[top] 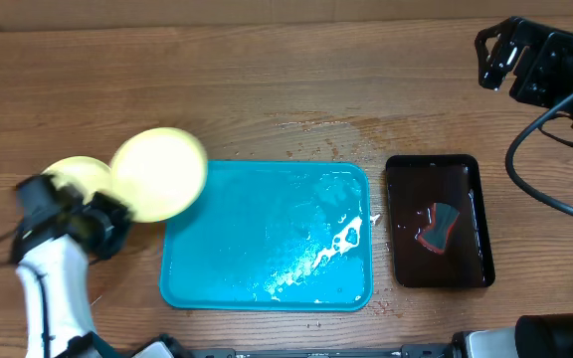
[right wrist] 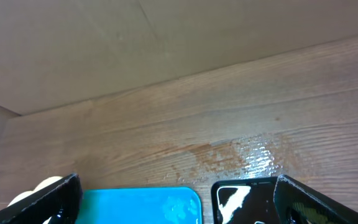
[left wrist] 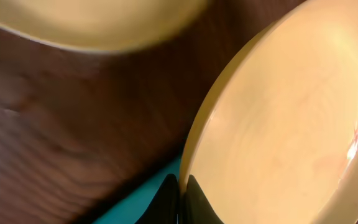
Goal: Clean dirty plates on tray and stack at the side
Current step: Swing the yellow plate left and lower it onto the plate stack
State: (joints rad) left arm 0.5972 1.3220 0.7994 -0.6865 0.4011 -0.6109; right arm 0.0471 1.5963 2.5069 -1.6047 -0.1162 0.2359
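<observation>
My left gripper [top: 117, 211] is shut on the rim of a pale yellow plate [top: 159, 173], held tilted above the left edge of the turquoise tray [top: 267, 239]. In the left wrist view the fingers [left wrist: 182, 196] pinch the plate's rim [left wrist: 278, 124], and the plate looks clean. Another pale yellow plate [top: 76, 174] lies on the table to the left; it also shows in the left wrist view [left wrist: 98, 22]. The tray is wet and holds no plates. My right gripper [right wrist: 176, 199] is open and empty, raised at the far right [top: 495, 55]. I see no blue-white plate.
A smaller black tray [top: 436, 221] holding dark liquid and a grey-and-red sponge [top: 438, 229] stands right of the turquoise tray. A wet patch [top: 336, 127] lies on the wooden table behind the trays. Cables hang from the right arm.
</observation>
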